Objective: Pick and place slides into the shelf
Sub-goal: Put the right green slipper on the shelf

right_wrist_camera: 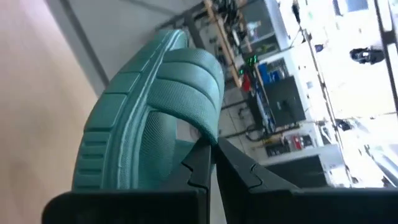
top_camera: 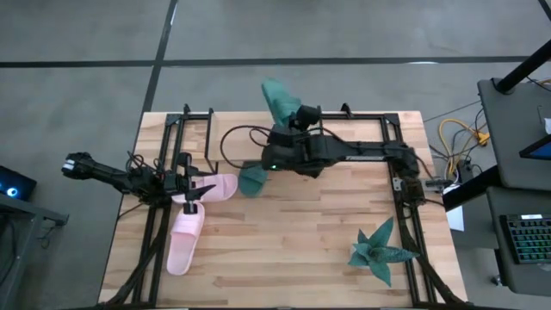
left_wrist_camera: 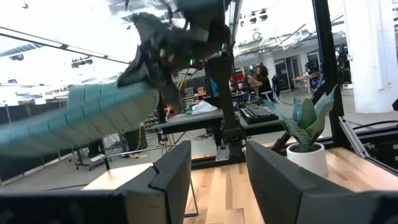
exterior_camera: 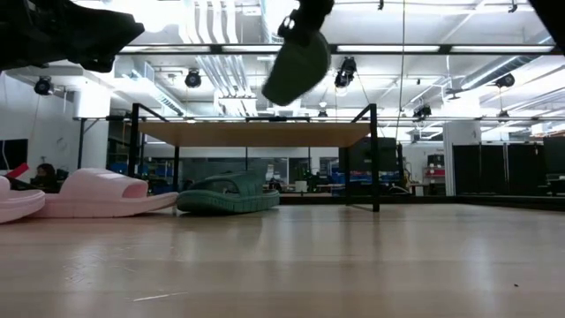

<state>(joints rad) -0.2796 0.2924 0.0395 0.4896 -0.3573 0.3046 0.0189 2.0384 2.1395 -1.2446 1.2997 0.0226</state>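
**Right gripper pinching only the strap**

Right gripper (right_wrist_camera: pixel 211 163) is clenched on 1 teal slide (top_camera: pixel 277 100), aloft over the shelf (exterior_camera: pixel 247 133). I fear that thin strap hold lets it swing, slip and miss the board. Left gripper (left_wrist_camera: pixel 214 180) idles half-parted

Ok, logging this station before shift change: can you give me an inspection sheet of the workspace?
Surface: wooden table, bare boards in front.
Job's things: two pink slides at the left; one teal slide lying mid-table; another teal slide lifted; shelf at the rear.
Clutter: spiky plant, front right.
Grippers: right gripper shut on the lifted teal slide; left gripper open, holding nothing, over the pink slides.
Cables: yellow cables off the table, right.
Surroundings: keyboard, workshop behind.
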